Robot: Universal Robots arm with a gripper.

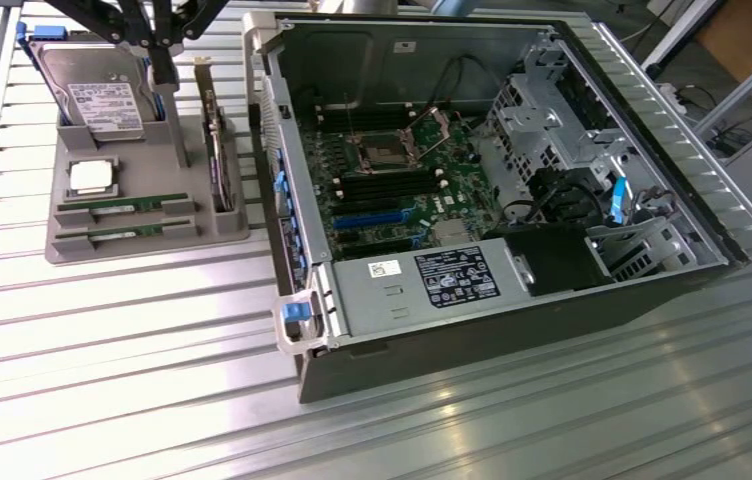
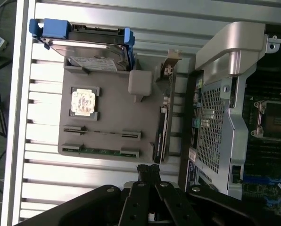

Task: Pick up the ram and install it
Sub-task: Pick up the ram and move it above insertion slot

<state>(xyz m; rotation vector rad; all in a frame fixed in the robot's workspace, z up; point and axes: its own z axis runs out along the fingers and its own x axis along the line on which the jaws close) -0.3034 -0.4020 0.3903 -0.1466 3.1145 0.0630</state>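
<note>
Two rams point(image 2: 101, 150) in tray point(image 2: 112, 108), closed gripper point(image 2: 149, 170) nearby

Slatted table point(image 1: 109, 350): grey tray point(image 1: 123, 250), computer case point(image 1: 510, 335)

The ribbed metal tabletop point(image 1: 123, 340) gleams, its smooth slats throwing bright glare. A matt grey plastic holder point(image 1: 149, 180) carries a hard drive point(image 1: 107, 100) with a shiny metal lid, white paper label and blue plastic rails point(image 1: 43, 35), beside green circuit-board ram point(image 1: 124, 204). The open computer case point(image 1: 390, 60) shows bare, dull sheet metal inside and a dark matt skin outside. The end effector point(image 2: 149, 168) is matt black.
</note>
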